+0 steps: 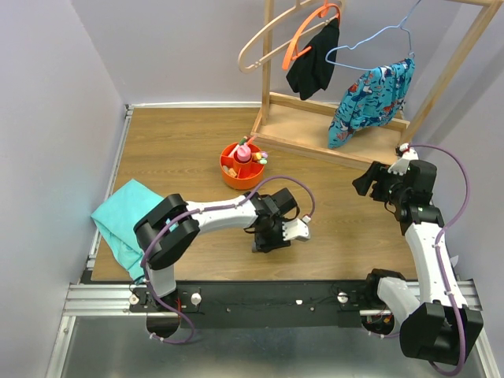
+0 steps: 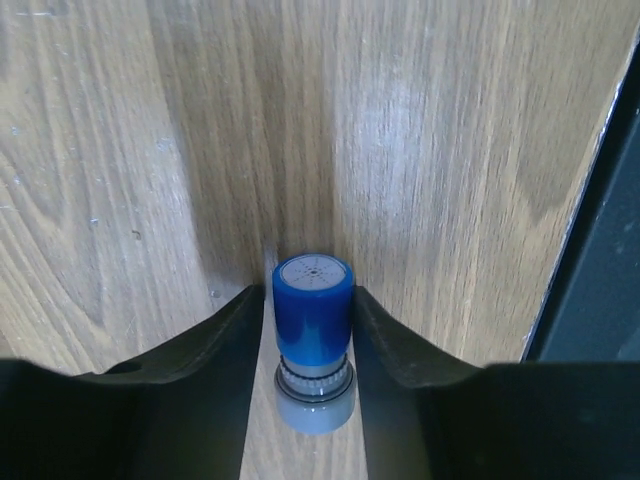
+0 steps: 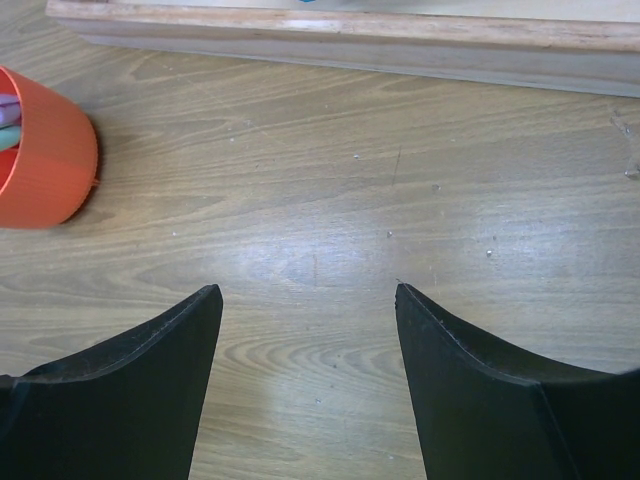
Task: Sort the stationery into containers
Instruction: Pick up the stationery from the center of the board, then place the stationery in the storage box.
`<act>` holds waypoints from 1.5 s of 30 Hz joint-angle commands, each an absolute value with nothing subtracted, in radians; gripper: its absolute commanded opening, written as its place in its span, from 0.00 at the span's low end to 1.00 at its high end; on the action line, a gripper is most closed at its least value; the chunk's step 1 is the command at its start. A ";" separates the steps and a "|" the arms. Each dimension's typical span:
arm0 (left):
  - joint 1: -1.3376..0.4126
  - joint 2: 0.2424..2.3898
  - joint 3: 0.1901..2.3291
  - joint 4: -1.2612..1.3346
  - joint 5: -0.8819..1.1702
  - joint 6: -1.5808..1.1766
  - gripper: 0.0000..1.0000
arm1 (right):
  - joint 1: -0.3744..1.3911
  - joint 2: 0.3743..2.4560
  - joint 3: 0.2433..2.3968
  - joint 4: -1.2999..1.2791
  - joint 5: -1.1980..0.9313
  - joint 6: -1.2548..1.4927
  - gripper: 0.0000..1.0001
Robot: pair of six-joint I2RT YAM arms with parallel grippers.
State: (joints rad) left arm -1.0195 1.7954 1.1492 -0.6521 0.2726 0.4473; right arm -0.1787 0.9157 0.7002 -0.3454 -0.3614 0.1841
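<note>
A small blue-grey piece, a blue cylinder on a grey base, sits between the fingers of my left gripper, which touch it on both sides just over the wooden table. In the top view that gripper is low at the table's near middle and hides the piece. The round orange organiser stands farther back, with a pink-and-dark tube and other stationery in it. My right gripper is open and empty above bare wood at the right. The organiser's wall shows at its far left.
A teal folded cloth lies at the table's left edge. The wooden clothes rack base with hangers and garments stands at the back right, and also shows in the right wrist view. A black rail lies close beside the left gripper.
</note>
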 commanded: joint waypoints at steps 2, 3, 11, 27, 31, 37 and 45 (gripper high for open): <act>-1.026 1.804 1.155 -0.626 0.273 0.428 0.42 | -0.184 0.911 0.684 -0.341 -0.377 0.202 0.78; -1.023 1.798 1.172 -0.646 0.285 0.428 0.40 | -0.184 0.913 0.684 -0.341 -0.379 0.202 0.78; -0.861 1.658 1.517 -0.815 0.463 0.440 0.38 | -0.184 0.930 0.689 -0.336 -0.377 0.207 0.78; -0.473 1.489 1.223 -0.048 0.848 0.253 0.37 | -0.196 1.058 0.850 -0.380 -0.316 0.095 0.77; -0.436 1.534 1.192 0.033 0.896 0.250 0.38 | -0.207 1.094 0.885 -0.399 -0.304 0.063 0.77; -0.393 1.610 1.172 0.089 0.942 0.276 0.38 | -0.233 1.126 0.928 -0.426 -0.299 0.032 0.77; -0.387 1.713 1.206 0.137 0.946 0.316 0.39 | -0.252 1.170 0.982 -0.471 -0.285 0.008 0.77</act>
State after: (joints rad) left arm -0.3897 1.6733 1.1824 0.0750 0.9047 0.2775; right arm -0.2398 1.1488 0.9279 -0.4213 -0.3141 0.0383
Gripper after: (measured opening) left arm 0.405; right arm 0.776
